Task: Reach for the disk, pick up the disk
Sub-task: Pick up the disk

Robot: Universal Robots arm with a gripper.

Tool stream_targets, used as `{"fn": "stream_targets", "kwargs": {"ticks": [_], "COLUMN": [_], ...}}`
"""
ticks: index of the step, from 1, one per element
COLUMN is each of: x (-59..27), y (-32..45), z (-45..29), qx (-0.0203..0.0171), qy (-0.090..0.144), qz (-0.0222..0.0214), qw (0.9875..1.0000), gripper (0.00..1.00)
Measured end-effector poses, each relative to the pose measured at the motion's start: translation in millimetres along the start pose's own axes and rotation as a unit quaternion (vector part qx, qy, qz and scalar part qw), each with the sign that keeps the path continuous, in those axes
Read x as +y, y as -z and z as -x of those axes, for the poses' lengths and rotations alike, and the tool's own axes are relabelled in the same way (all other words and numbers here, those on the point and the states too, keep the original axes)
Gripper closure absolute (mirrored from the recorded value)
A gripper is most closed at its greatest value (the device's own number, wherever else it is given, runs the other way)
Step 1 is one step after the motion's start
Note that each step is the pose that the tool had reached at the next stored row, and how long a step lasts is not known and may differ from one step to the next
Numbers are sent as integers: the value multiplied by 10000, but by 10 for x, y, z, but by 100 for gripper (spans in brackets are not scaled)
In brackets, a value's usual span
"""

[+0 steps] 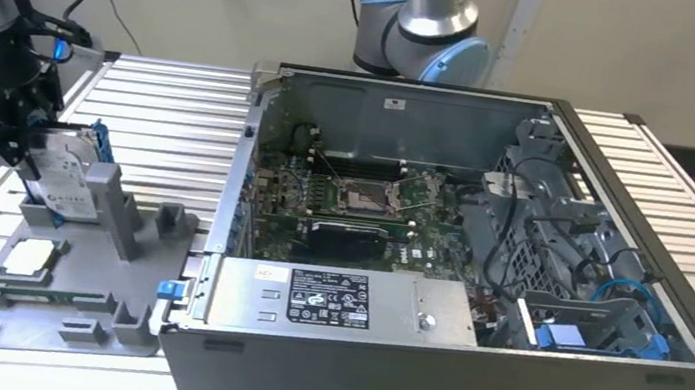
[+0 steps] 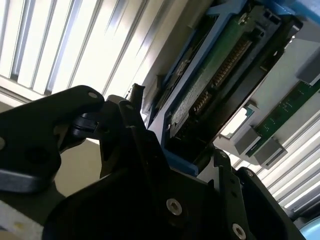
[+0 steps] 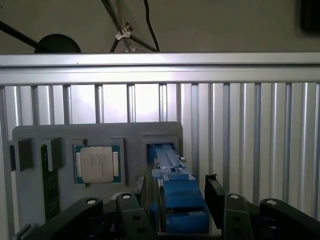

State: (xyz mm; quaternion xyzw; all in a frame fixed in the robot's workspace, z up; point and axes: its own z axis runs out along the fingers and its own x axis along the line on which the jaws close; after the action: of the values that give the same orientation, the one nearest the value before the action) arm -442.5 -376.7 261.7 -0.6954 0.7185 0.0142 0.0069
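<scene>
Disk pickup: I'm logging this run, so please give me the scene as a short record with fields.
disk: stands on edge in a slot of the gray tray, blue frame around it
claw: straddles the disk; open, not gripping it
chip: lies flat in a tray pocket beside the disk's slot
computer case: open, on the exterior view's right of the tray
table: slatted metal, under tray and case

Bright, even light; fg fairly sharp.
</scene>
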Motion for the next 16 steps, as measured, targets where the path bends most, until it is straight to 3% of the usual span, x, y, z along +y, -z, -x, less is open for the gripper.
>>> {"fn": "stream_targets", "kwargs": {"ticks": [2,3,16], "x": [0,0,0], "y": [-2,-2,-5], "z": [0,0,0], "qx": [-1,-1,-1], "qy": [0,0,0], "qz": [-1,-1,-2], "qw": [10000,10000,10000], "gripper": [0,100,100]}}
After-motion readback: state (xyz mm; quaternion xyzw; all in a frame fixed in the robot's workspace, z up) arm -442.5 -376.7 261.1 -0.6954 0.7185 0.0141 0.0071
